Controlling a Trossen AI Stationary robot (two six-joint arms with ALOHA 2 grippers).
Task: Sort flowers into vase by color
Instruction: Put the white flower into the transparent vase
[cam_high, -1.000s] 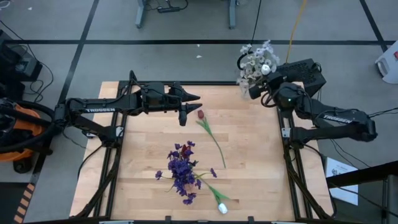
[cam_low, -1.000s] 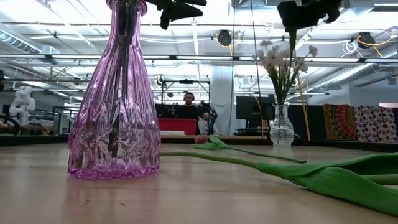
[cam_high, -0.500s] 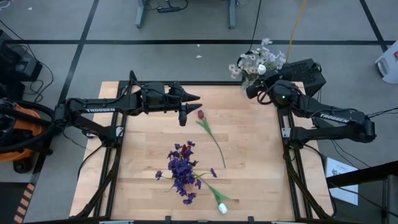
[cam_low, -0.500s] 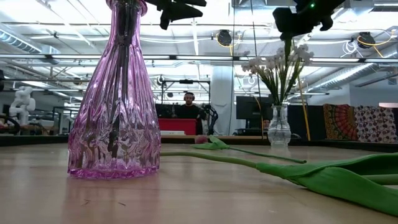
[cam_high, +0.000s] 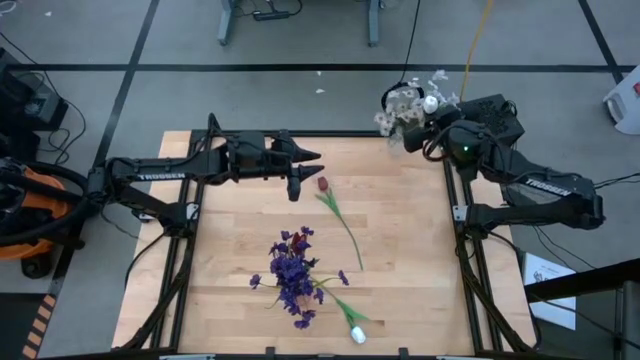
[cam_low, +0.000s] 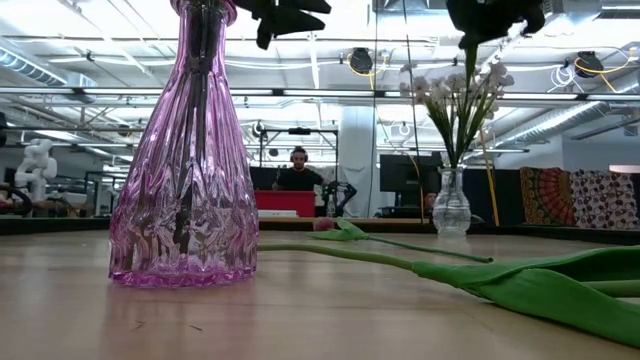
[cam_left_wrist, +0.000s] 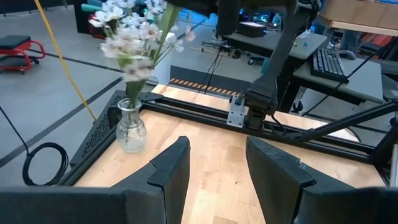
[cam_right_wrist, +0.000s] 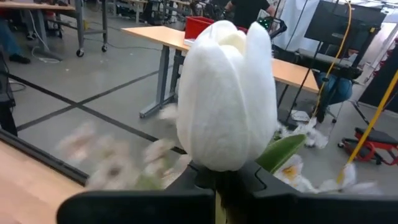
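At the far right corner of the wooden table (cam_high: 400, 250), the right hand (cam_high: 432, 108) is clamped on a white tulip bud (cam_right_wrist: 227, 93) by its stem, poised over the small clear glass vase (cam_low: 452, 205) of white blossom sprays (cam_high: 405, 100). The step in hand looks like placing this white flower; next, the stem must drop straight into the narrow neck. The left hand (cam_left_wrist: 217, 168) hovers over the table's middle rear, fingers parted and empty. A dark red tulip (cam_high: 323, 185), purple blossom clusters (cam_high: 293, 270) and another white tulip (cam_high: 357, 334) lie unsorted. A tall purple glass vase (cam_low: 185, 150) stands near.
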